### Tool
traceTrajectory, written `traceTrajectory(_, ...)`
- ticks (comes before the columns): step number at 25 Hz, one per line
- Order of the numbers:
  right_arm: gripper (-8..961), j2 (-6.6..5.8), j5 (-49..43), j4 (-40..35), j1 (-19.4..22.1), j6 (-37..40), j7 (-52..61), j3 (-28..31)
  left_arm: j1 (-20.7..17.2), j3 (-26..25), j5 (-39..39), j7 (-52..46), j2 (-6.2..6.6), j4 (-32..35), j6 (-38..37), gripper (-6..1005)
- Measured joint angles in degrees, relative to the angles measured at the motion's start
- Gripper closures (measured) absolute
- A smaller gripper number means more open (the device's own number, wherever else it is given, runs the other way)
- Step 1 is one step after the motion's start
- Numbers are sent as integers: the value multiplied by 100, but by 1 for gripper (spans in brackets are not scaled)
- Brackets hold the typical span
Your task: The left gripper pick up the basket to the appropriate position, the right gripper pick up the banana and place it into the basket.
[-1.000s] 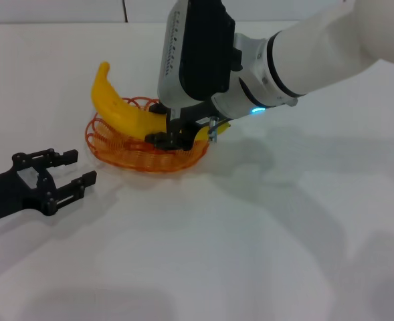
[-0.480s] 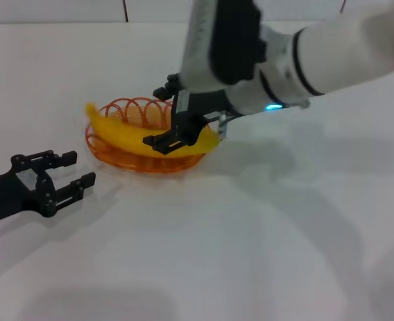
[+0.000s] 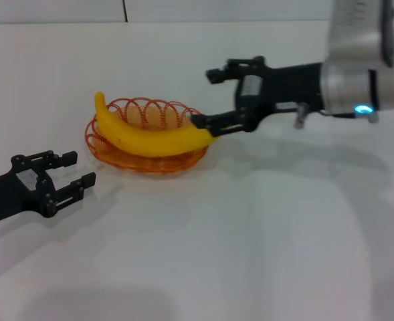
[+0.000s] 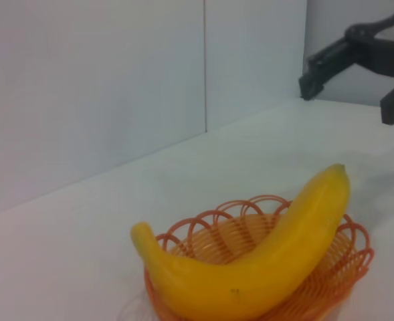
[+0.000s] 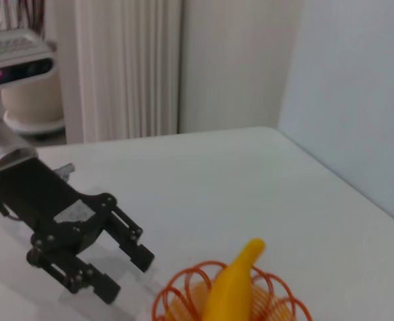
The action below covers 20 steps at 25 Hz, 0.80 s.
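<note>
1. Your left hand point(image 3: 61, 175) rests, fingers apart, by the worktop's point(image 3: 250, 227) left edge.
2. The banana point(image 3: 153, 137) lies across the basket point(image 3: 103, 144), long axis left-right.
3. Your right hand point(image 3: 218, 97), fingers apart and empty, is just beside the banana's right tip.

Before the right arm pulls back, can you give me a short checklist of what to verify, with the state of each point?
1. Banana lies in the basket: ok, though both ends reach past the rim.
2. Right hand open: ok.
3. Right hand free of the banana: cannot tell; its lower finger is at the banana's tip.
4. Basket flat on the table: ok.
5. Left hand apart from the basket: ok, open on the table beside it.
</note>
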State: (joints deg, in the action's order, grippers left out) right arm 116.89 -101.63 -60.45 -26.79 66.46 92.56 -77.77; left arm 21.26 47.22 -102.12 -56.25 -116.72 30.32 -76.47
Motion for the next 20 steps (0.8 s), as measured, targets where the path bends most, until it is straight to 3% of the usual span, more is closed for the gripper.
traceTrajectory(8, 54, -47, 167, 1821, -23, 774, -1517, 1625, 17, -1, 32, 2, -9, 0, 0, 456)
traceTrajectory(14, 55, -56, 179, 2343, 201, 1064, -2230, 2198, -6, -2, 92, 75, -9, 0, -7, 456)
traceTrajectory(20, 54, -156, 158, 2749, 288, 1237, -2543, 2434, -5, 14, 158, 98, -9, -6, -8, 457)
